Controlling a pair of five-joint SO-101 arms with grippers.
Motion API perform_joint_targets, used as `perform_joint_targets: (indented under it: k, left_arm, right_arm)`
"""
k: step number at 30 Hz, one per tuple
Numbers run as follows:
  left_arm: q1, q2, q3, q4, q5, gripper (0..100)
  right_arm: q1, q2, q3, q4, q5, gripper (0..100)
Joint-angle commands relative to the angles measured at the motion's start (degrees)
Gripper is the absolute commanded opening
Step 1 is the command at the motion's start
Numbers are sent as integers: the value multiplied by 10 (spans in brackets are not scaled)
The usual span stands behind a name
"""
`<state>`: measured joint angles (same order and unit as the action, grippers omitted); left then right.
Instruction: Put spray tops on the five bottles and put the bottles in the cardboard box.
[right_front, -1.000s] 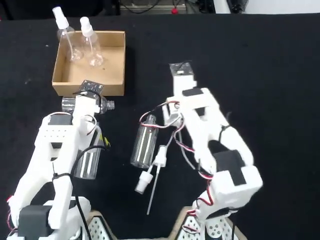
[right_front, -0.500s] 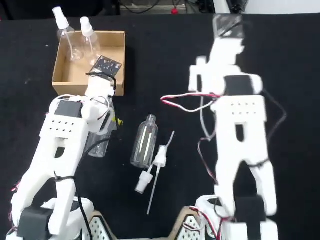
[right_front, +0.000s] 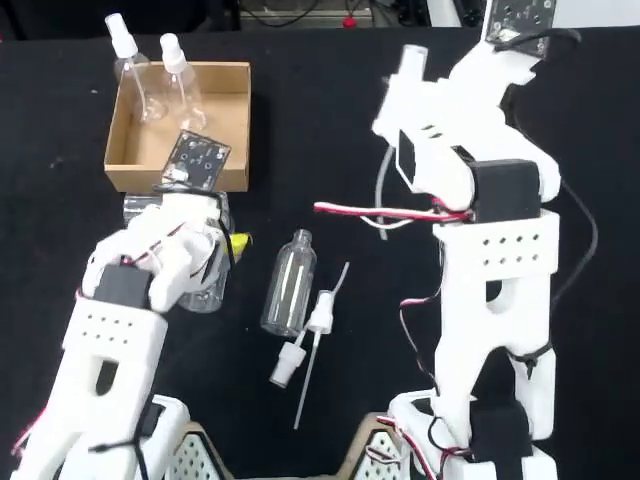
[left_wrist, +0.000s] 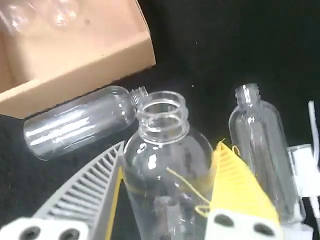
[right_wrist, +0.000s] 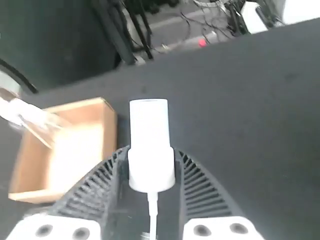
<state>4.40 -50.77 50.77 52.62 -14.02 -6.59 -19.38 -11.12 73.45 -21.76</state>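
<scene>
My left gripper (left_wrist: 170, 150) is shut on a clear, capless bottle (left_wrist: 162, 120), held near the table's left (right_front: 205, 275) just in front of the cardboard box (right_front: 225, 120). My right gripper (right_wrist: 150, 152) is shut on a white spray top (right_wrist: 149, 145), raised high over the far right of the table (right_front: 410, 62), its tube hanging below. A second capless bottle (right_front: 288, 282) lies mid-table beside two loose spray tops (right_front: 305, 345). A third (left_wrist: 80, 122) lies against the box front. Two capped bottles (right_front: 160, 85) stand in the box's far left corner.
The table is covered in black cloth (right_front: 300, 120). The right arm's red and white cables (right_front: 370, 212) hang over the table's middle. Both arm bases stand at the near edge. Equipment and cables sit beyond the far edge (right_wrist: 200, 30).
The right arm rose from the table's middle to high over the far right, carrying the spray top. The left arm shifted slightly right toward the centre with its bottle.
</scene>
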Motion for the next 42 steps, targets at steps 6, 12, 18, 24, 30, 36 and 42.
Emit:
perform_joint_targets:
  k: [6, 12, 18, 24, 30, 36, 42]
  left_arm:
    - [51, -148, 88, -51, 33, 245]
    - [74, -245, 145, -62, 35, 245]
    - [76, -290, 181, -65, 55, 245]
    - [110, -343, 211, -62, 59, 245]
    - [121, -428, 243, -40, 59, 245]
    - [122, -498, 262, -16, 59, 245]
    - [122, -535, 287, -15, 59, 245]
  right_arm:
    - [-47, -30, -58, 4, -56, 53]
    - [-47, -36, -58, 27, -56, 53]
    - [-79, -99, -21, 18, -56, 53]
    - [-116, -148, 54, -46, -52, 53]
    - [-119, -192, 111, -78, -52, 53]
    - [-136, -233, 175, -137, -51, 53]
    - [-186, -261, 212, -201, -51, 51]
